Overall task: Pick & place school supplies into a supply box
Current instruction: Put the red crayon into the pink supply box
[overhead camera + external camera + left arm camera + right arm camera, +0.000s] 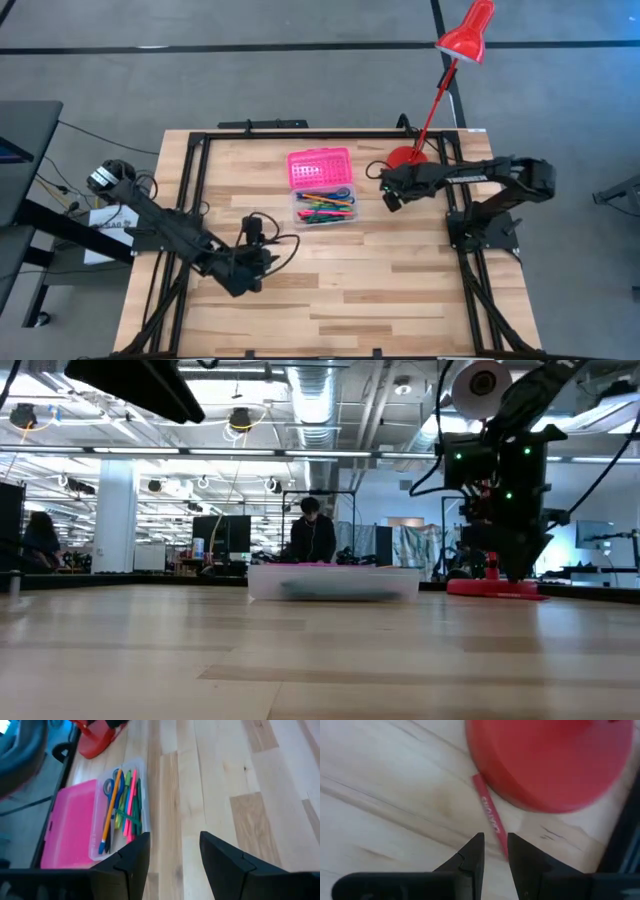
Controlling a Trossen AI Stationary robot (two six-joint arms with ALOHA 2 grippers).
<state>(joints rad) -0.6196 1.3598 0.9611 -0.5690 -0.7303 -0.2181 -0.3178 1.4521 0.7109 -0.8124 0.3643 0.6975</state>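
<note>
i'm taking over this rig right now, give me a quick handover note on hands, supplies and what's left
Left hand: open and empty, hovering over bare table short of the supply box.
Right hand: jaws slightly apart, nothing gripped, poised over a red pen that lies on the wood against the red lamp base.
Supply box: open at mid-table, pink lid folded back, clear base holding pens, pencils and the blue-handled scissors.
Done: most supplies look boxed.
Left: the red pen by the lamp is not yet picked up; it probably goes into the box next. Lid is still open.
</note>
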